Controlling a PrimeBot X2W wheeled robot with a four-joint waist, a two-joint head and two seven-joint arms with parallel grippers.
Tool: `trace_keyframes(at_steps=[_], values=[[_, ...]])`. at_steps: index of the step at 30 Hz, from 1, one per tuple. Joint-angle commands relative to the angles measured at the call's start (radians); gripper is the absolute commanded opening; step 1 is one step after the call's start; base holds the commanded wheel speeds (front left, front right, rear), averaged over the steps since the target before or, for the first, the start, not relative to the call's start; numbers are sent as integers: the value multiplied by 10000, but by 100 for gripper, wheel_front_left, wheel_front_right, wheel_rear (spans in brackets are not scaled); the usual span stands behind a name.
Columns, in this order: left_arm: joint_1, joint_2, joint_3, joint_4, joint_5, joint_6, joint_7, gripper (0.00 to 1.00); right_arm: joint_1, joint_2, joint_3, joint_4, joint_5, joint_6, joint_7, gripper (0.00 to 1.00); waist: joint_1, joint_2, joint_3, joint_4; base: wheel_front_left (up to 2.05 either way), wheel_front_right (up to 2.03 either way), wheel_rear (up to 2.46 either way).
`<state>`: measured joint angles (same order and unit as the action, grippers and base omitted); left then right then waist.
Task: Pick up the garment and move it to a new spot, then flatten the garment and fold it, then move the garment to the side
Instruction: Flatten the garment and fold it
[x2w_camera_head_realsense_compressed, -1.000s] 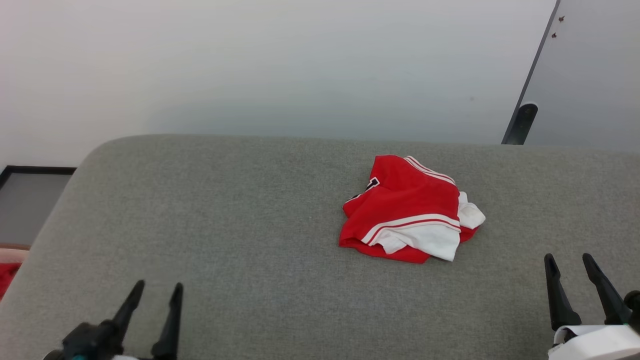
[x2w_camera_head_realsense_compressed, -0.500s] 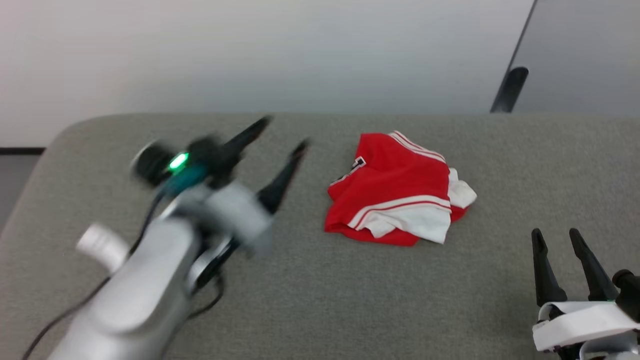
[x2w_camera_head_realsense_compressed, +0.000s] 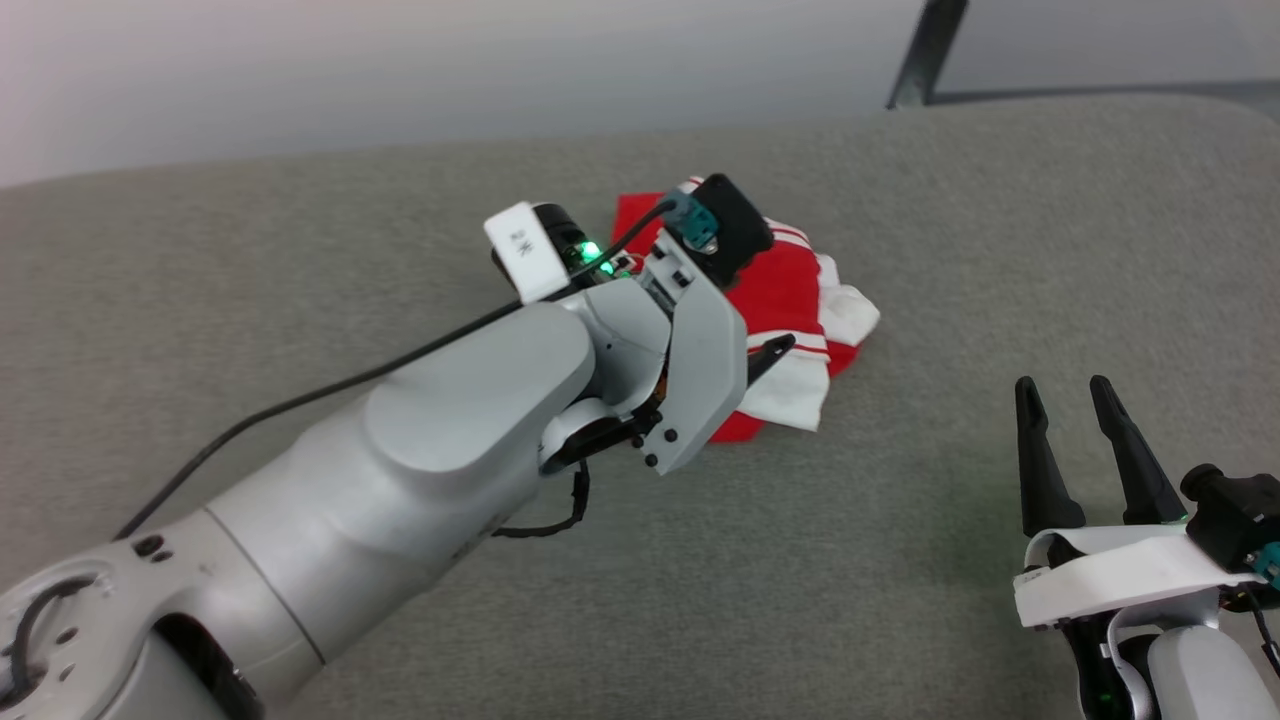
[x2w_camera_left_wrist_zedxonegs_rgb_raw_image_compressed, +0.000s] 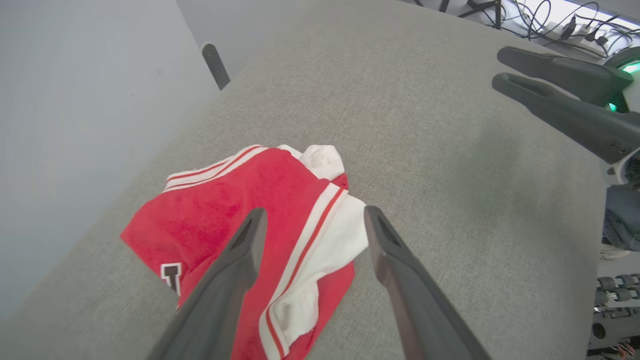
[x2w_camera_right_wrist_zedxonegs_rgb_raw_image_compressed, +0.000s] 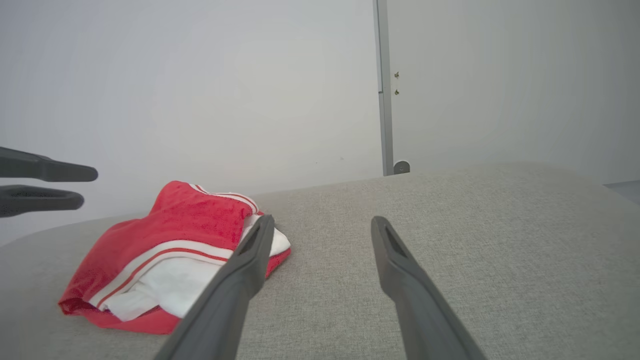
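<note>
1. On the grey table (x2w_camera_head_realsense_compressed: 300, 250), toward its far edge, the garment (x2w_camera_left_wrist_zedxonegs_rgb_raw_image_compressed: 225, 200) is seen crumpled in a red-and-white heap, with nothing gripping it.
2. The left gripper (x2w_camera_left_wrist_zedxonegs_rgb_raw_image_compressed: 315, 212) is held above the heap, its jaws spread wide to either side of the striped trim (x2w_camera_left_wrist_zedxonegs_rgb_raw_image_compressed: 305, 240). The right gripper (x2w_camera_head_realsense_compressed: 1062, 388) is parked well apart near the table's front right, jaws likewise spread.
3. If the jaws are closed from too high, only a thin top fold may be pinched, and the cloth could be lost during the lift.
4. If several layers are caught together, the heap may be carried as a bundle, and flattening would be made harder.
5. If the descent is driven too deep, the table's fabric cover may be snagged.
6. Should the garment be dragged rather than lifted, it could be pushed over the far edge.
</note>
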<state>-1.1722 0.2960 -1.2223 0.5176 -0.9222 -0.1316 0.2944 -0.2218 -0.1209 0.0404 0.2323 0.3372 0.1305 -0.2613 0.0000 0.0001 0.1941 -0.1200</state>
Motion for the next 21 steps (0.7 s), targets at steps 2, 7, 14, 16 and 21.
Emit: trace_keyframes(at_steps=[2,7,14,16,21], values=[[-330,-53,-406,61,-537,23,375,100,-168,130,25,-56,15,4,-48,100,0,-1,676,-682,0,0,0],[-299,-227,-576,224,-454,23,1087,100,-398,306,143,-65,44,4,-50,100,0,-1,957,-983,0,0,0],[301,-274,-577,388,246,21,1796,100,-570,481,275,-20,120,4,-51,100,0,-1,1129,-1387,0,0,0],[392,-247,-575,438,391,21,1842,100,-561,499,237,-26,100,4,-52,100,0,-1,1135,-1434,0,0,0],[478,-232,-578,723,702,21,1692,100,-557,535,238,-84,96,4,-52,100,0,-1,1211,-1513,0,0,0]])
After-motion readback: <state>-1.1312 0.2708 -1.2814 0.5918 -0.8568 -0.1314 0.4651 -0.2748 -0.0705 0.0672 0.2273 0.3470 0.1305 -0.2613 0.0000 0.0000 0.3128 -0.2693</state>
